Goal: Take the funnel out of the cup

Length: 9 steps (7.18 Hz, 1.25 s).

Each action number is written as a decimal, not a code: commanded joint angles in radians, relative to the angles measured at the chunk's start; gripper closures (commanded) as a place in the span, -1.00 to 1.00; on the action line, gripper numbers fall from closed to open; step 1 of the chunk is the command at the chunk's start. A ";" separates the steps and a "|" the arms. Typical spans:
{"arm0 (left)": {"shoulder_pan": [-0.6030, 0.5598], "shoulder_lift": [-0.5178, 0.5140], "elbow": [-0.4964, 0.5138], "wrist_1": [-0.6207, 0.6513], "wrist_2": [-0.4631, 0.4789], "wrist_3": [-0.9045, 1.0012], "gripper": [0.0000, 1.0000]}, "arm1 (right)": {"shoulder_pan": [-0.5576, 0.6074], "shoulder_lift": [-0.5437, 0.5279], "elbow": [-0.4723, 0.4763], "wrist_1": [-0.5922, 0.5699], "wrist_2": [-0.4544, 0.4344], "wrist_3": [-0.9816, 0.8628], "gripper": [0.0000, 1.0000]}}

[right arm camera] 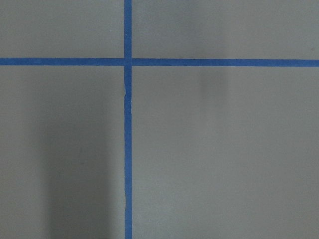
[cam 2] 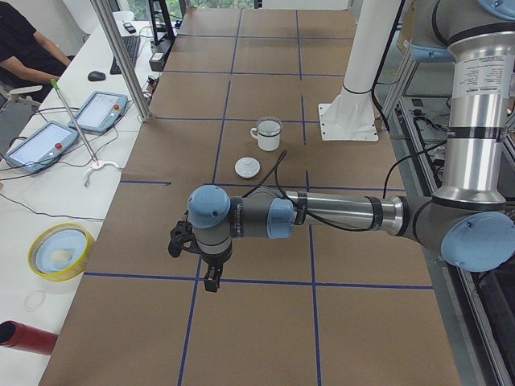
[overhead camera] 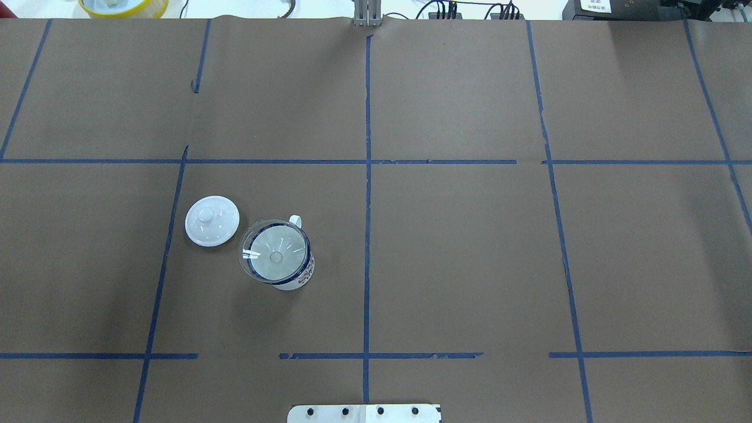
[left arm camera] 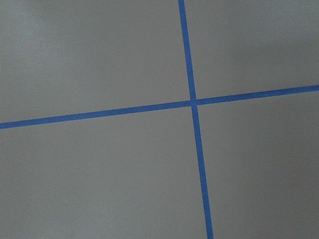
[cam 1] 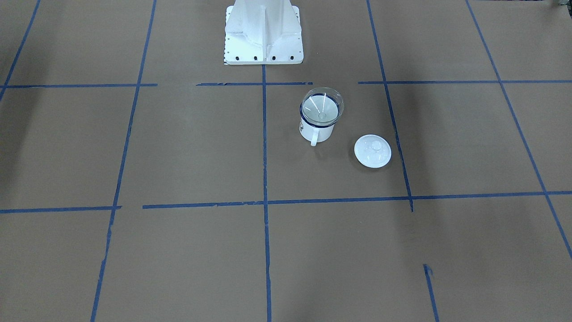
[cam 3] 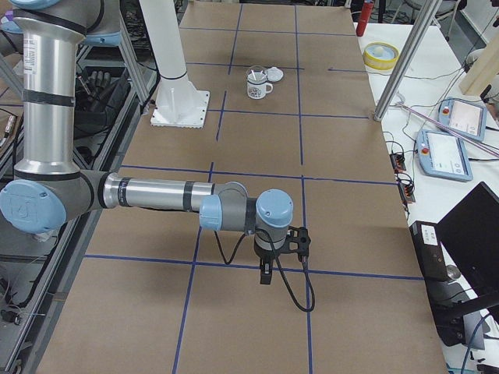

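The clear funnel (cam 1: 321, 106) sits in the white cup (cam 1: 316, 130), its bowl resting on the dark blue rim, spout inside. In the overhead view the funnel (overhead camera: 275, 254) covers the cup (overhead camera: 298, 281), handle pointing away from the robot. My left gripper (cam 2: 211, 280) shows only in the exterior left view, hanging over the table's left end, far from the cup (cam 2: 268, 135); I cannot tell if it is open. My right gripper (cam 3: 265, 276) shows only in the exterior right view, far from the cup (cam 3: 256, 87); I cannot tell its state. Both wrist views show only brown paper and blue tape.
A flat white lid with a knob (overhead camera: 212, 220) lies on the table just beside the cup, also seen from the front (cam 1: 372, 151). The robot's white base (cam 1: 262, 33) stands behind. A yellow bowl (cam 2: 60, 251) and control tablets (cam 2: 103, 110) lie on the side bench.
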 commanded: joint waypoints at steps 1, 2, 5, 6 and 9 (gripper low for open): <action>0.001 -0.001 0.001 -0.001 0.001 0.000 -1.00 | 0.000 0.000 0.000 0.000 0.000 0.000 -1.00; 0.001 -0.007 -0.003 -0.001 0.006 -0.006 -1.00 | 0.000 0.000 0.000 0.000 0.000 0.000 -1.00; 0.038 -0.102 -0.121 -0.001 0.012 -0.221 -1.00 | 0.000 0.000 0.000 0.000 0.000 0.000 -1.00; 0.126 -0.114 -0.225 0.002 0.014 -0.341 -1.00 | 0.000 0.000 0.000 0.000 0.000 0.000 -1.00; 0.415 -0.275 -0.367 0.005 0.020 -0.778 -1.00 | 0.000 0.000 0.000 0.000 0.000 0.000 -1.00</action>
